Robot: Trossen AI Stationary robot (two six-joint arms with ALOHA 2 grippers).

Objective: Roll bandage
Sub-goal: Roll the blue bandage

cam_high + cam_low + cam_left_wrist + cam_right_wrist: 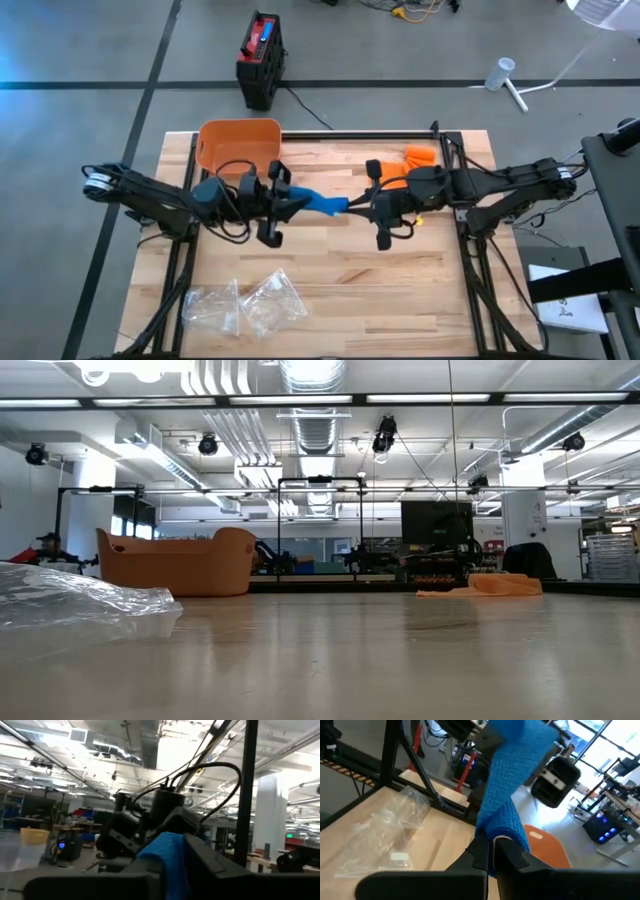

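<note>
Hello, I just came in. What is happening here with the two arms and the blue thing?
The two arms meet above the middle of the wooden table, holding a blue bandage between them in the air. The right gripper is shut on one end. The left gripper has the other end between its fingers; whether it grips firmly is unclear. An orange basket and orange cloths are on the far side of the table, and clear plastic bags on the near side.

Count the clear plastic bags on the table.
2, both at the near-left part of the table: one plastic bag and another plastic bag right beside it, possibly overlapping. More could be hidden underneath.
</note>
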